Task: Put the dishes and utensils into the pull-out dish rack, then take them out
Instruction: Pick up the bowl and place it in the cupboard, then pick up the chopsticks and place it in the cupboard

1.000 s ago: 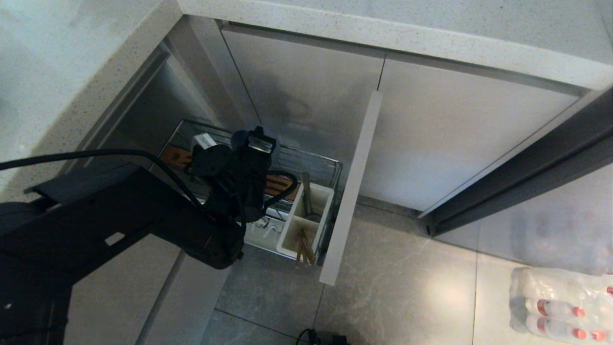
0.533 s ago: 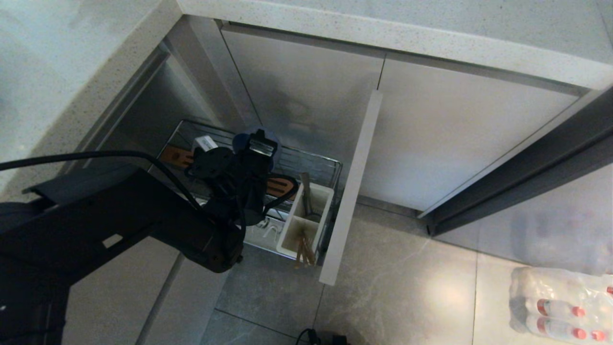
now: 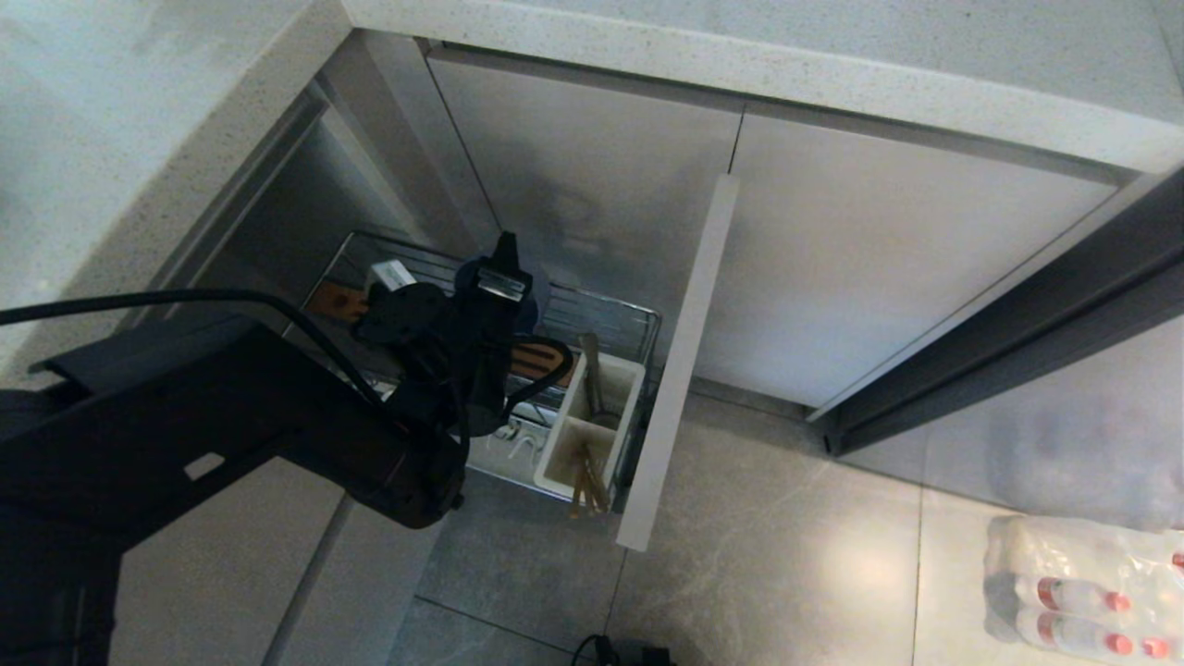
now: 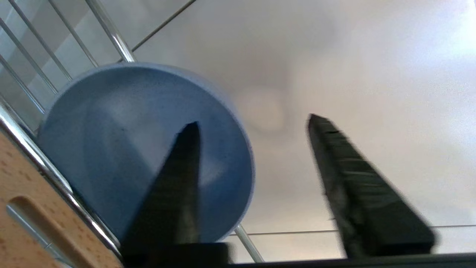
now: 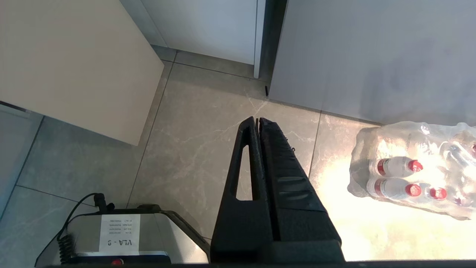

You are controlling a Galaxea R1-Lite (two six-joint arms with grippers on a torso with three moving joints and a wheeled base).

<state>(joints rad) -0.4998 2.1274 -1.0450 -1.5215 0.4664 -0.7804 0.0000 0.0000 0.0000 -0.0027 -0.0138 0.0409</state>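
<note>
- Blue bowl [image 4: 145, 149] now let go, tipped on its side against the rack [image 3: 638, 324] wires, beside the wooden strip [image 4: 22, 208].
- Left claw [image 4: 253, 123] just opened, fingers apart, one across the bowl.
- Probably loaded; chopsticks [image 3: 587, 476] already in the caddy [image 3: 555, 453].
- Right claw [image 5: 257, 121] together, parked over the floor.

Pulled-out wire dish rack [image 3: 606, 319] holding a blue bowl [image 4: 141, 149] at its back rail, wooden strip [image 4: 22, 208], white caddy [image 3: 592, 421] by the front panel [image 3: 680, 365], chopsticks [image 3: 585, 481], fork [image 3: 592, 370], tiled floor [image 3: 786, 555], wrapped bottles [image 3: 1082, 592].
</note>
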